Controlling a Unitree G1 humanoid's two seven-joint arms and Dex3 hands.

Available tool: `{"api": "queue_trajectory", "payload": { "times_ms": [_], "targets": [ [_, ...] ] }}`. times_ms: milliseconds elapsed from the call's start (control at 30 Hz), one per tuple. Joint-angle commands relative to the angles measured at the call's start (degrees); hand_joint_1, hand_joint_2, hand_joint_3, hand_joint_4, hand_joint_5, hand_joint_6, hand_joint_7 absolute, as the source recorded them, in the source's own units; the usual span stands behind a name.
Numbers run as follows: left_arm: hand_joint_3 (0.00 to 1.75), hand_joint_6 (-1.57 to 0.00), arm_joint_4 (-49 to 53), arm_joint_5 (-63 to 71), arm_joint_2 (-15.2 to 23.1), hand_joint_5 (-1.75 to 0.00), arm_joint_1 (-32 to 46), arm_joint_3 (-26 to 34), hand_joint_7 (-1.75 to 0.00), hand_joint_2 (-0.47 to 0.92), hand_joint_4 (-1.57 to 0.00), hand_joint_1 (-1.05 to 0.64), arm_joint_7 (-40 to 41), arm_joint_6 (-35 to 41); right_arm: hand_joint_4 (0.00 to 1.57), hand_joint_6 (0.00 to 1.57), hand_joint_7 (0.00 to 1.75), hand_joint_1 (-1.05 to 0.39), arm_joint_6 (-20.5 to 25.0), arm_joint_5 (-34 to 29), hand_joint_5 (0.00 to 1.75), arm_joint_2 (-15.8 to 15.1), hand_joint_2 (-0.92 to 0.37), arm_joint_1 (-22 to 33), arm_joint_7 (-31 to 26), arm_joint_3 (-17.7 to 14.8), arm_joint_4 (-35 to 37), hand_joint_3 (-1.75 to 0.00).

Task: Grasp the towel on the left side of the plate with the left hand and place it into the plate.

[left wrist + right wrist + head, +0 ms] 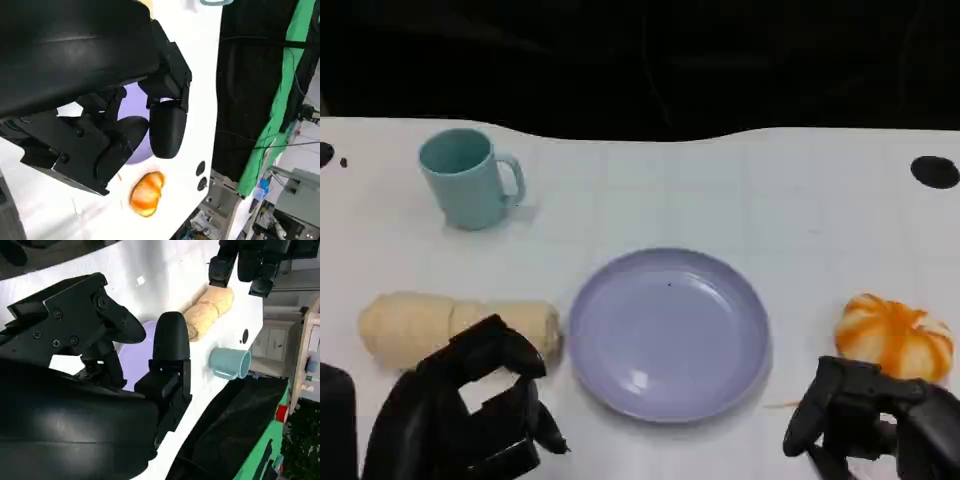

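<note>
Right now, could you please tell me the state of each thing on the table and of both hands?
towel: rolled, lying left of the plate, not grasped
plate: holds nothing
mug: upright
orange object: resting right of the plate
left hand: nearly closed, near the towel
right hand: nearly closed, holds nothing

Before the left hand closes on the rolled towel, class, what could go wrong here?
1. The left hand hangs at the towel's near edge, so its fingers may catch only the edge and unroll it.
2. The towel's end lies close to the plate; dragging it could shove the plate.
</note>
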Motion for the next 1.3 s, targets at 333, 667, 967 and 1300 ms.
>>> {"api": "queue_trajectory", "payload": {
  "times_ms": [333,667,967,1300],
  "targets": [
    [1.33,-0.65,0.4,0.8,0.7,-1.75,-0.3,0.1,-1.70,0.52,-0.80,-0.07,0.7,-0.1,0.72,0.64,1.41,-0.05,0.3,0.7,1.75,0.1,-0.59,-0.1,-0.2,-0.3,-0.1,-1.08],
    [1.33,-0.65,0.5,1.2,0.8,-1.75,-0.2,0.0,-1.69,0.52,-0.80,-0.07,0.4,-0.5,0.71,0.64,1.41,-0.05,0.6,0.7,1.75,-0.1,-0.60,-0.2,-0.2,-0.3,-0.3,-1.08],
    [1.31,-0.65,0.8,1.3,0.9,-1.75,-0.2,0.5,-1.63,0.53,-0.78,-0.07,0.0,-1.1,0.72,0.64,1.41,-0.04,0.4,0.5,1.75,0.1,-0.59,-0.3,-0.3,0.0,-0.1,-1.09],
    [1.15,-0.63,2.1,6.7,0.7,-1.56,0.4,-0.3,-1.17,0.51,-0.59,-0.09,-0.1,-9.0,0.73,0.65,1.42,-0.05,0.3,0.0,1.75,0.2,-0.58,-0.7,-0.7,0.9,0.2,-1.10]
  ]
}}
